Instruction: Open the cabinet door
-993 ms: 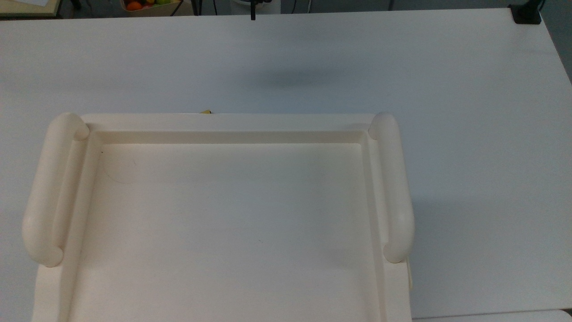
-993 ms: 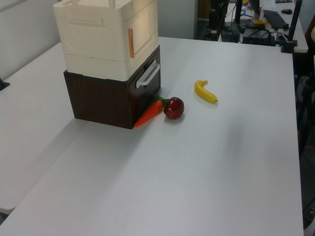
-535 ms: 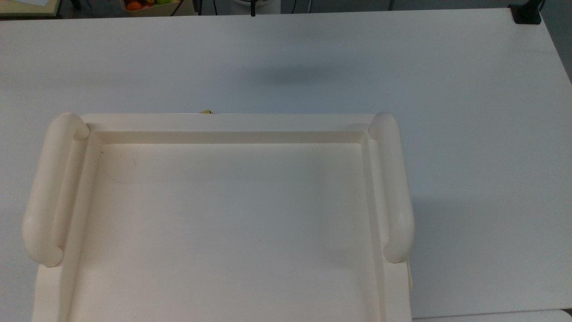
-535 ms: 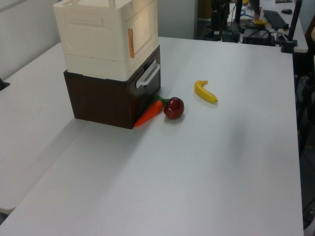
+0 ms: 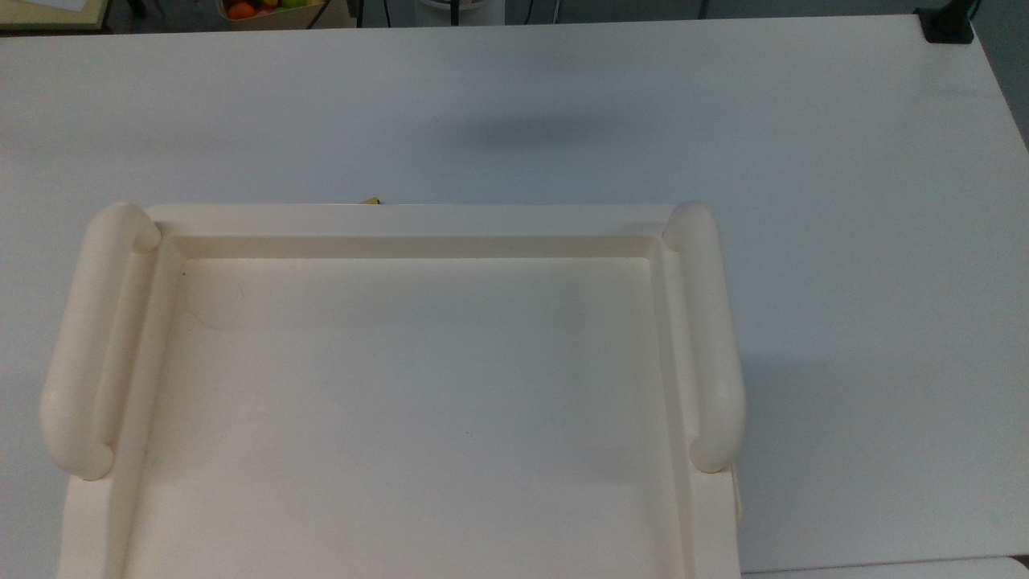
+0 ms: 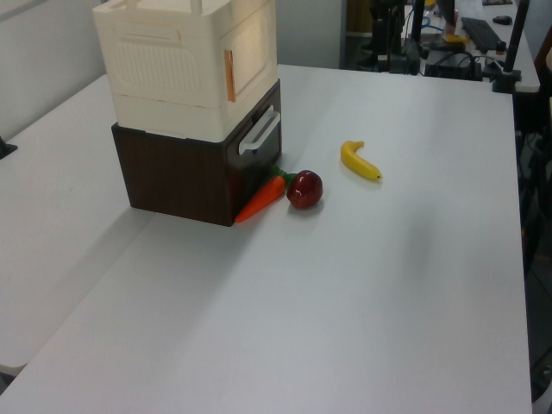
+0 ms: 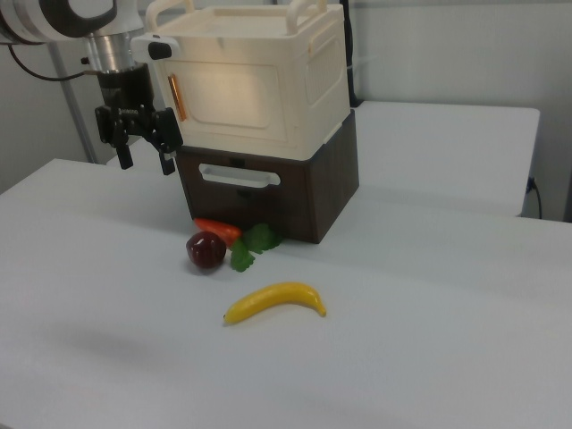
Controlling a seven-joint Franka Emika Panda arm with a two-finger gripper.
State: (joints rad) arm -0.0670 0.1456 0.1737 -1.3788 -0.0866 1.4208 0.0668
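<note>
The cabinet (image 7: 313, 71) is a cream-white box standing on a dark brown drawer unit (image 7: 308, 201). Its recessed tray top with two rounded rails (image 5: 707, 322) shows in the top view. The cabinet door (image 7: 234, 94) lies flat against the front, with a thin orange handle (image 7: 177, 96) at the right view's left edge. In the left view the cabinet door (image 6: 252, 47) faces right. My gripper (image 7: 143, 154) hangs open just left of that handle in the right view, fingers pointing down and nothing between them.
A dark red apple (image 7: 206, 250), a carrot (image 7: 217, 230) with green leaves and a banana (image 7: 273, 301) lie on the white table (image 6: 362, 285) in front of the drawer unit. The drawer has a white handle (image 7: 237, 176). Equipment stands beyond the table's far edge.
A dark part at the top view's upper edge has drawn back almost out of sight. The cabinet, its door and the fruit have not moved.
</note>
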